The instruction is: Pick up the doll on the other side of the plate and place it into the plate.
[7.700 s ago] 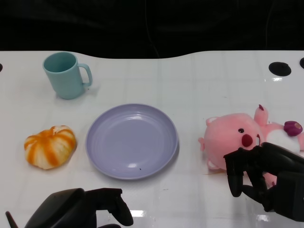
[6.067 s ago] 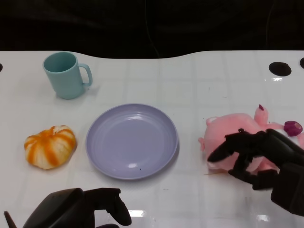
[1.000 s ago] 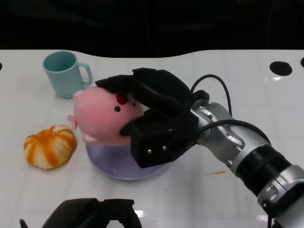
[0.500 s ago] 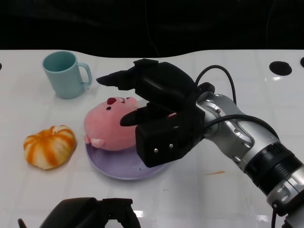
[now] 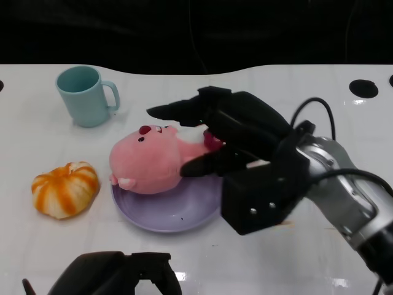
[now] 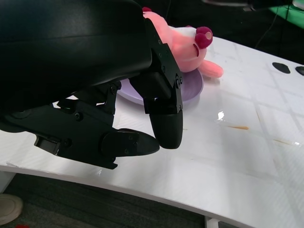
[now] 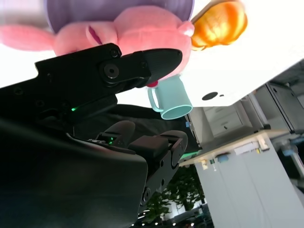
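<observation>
One doll (image 5: 150,163); one plate (image 5: 166,215); one mug (image 5: 86,96); one pumpkin (image 5: 64,189); two hands

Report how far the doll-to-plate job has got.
Done, it seems: the pink doll lies on the purple plate, head toward the orange pumpkin. In hand: the right robot hand hovers over the doll's body, fingers apart; no grip shows, though contact under the palm is hidden. Left: draw that arm clear. The left robot hand is at the table's near edge.
</observation>
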Motion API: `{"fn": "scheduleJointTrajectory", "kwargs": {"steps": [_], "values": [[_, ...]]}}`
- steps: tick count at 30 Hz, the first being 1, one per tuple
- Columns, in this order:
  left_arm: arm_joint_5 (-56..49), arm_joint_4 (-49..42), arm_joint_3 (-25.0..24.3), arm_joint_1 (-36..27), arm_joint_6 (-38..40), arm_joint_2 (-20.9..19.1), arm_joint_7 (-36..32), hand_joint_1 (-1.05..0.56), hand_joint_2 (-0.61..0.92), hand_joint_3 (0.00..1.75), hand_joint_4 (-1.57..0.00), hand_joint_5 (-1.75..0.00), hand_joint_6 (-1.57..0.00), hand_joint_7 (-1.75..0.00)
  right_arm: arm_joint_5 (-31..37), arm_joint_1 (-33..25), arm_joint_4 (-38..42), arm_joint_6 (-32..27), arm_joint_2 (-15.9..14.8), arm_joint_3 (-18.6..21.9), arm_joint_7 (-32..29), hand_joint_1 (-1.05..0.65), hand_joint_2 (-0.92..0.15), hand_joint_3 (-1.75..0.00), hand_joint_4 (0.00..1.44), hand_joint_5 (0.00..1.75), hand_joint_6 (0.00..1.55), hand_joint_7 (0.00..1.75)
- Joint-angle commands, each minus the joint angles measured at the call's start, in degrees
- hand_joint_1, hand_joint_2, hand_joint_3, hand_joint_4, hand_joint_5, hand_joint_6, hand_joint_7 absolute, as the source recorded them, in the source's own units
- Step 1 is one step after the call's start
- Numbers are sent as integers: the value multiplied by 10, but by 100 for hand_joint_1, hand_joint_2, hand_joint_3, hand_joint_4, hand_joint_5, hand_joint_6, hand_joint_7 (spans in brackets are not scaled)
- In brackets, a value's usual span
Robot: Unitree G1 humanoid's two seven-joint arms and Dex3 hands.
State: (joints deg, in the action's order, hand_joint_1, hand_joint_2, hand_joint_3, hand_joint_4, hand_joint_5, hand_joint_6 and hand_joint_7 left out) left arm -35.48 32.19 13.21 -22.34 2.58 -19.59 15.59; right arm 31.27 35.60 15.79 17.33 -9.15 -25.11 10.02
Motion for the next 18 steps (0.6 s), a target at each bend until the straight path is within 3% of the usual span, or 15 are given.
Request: {"fn": "scheduleJointTrajectory", "kwargs": {"steps": [1, 10, 14, 18], "values": [[11, -6, -8, 1, -4, -9, 4, -25, 92, 34, -70, -148, -75, -92, -28, -47, -53, -1, -29, 29, 12, -63, -92, -15, 32, 65, 51, 7], [16, 6, -11, -5, 3, -14, 9, -24, 92, 34, -69, -152, -75, -91, -139, -181, -193, -50, -69, 116, 67, -54, -92, -13, 49, 78, 65, 13], [19, 13, -14, -5, 10, -13, 16, -25, 92, 35, -68, -154, -75, -91, -174, -226, -230, -58, -85, 147, 79, -30, -90, -5, 69, 78, 80, 18], [23, 14, -18, -3, 11, -15, 20, -25, 92, 34, -67, -154, -75, -91, -209, -271, -266, -76, -95, 173, 93, -20, -91, -3, 82, 83, 89, 21]]}}
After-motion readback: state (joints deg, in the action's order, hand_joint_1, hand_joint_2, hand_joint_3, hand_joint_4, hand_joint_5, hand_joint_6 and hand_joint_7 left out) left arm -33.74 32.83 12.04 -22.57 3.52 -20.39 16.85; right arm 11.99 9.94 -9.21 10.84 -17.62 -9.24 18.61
